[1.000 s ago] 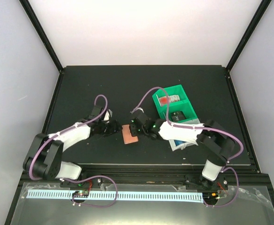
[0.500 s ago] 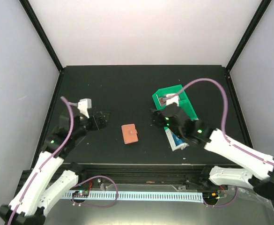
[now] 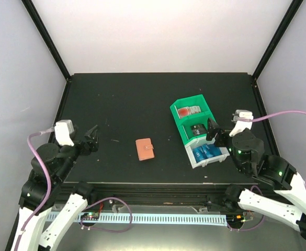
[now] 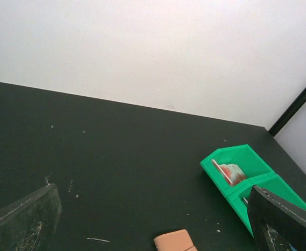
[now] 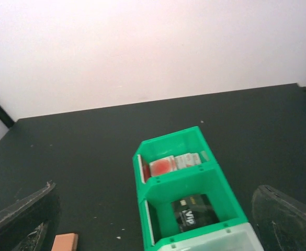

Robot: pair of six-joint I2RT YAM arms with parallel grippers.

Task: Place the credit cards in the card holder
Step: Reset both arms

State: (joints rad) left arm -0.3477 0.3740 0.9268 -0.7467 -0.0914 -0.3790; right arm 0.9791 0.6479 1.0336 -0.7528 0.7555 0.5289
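Both arms have lifted well up from the table over the last second, while the card holder [image 3: 145,149] lies where it did, folded shut and flat on the black table [image 3: 121,99]. From above, we see the left gripper [image 3: 91,137] well to the left of the card holder and clear of it, and the right gripper [image 3: 213,132] well to the right of the card holder, beyond a row of three bins. That row stands to the right of the card holder. The far green bin [image 3: 174,109] holds red and white items [image 3: 187,111], the middle green bin [image 3: 182,130] holds a dark card [image 3: 197,130], and the white bin [image 3: 193,159], nearest us, holds soft packets [image 3: 206,153], bright blue and packed together. In the left wrist view, the left fingers [image 4: 22,219] stand wide apart at the two lower corners with nothing between them; the card holder [image 4: 176,241] peeks in at the bottom edge, and the green bins sit up and to its right. In the right wrist view, the right fingers [image 5: 283,219] are likewise spread wide and empty; a corner of the card holder [image 5: 65,242] shows low on the left, with the green bins to its right and the dark card [image 5: 194,212] reading VIP.
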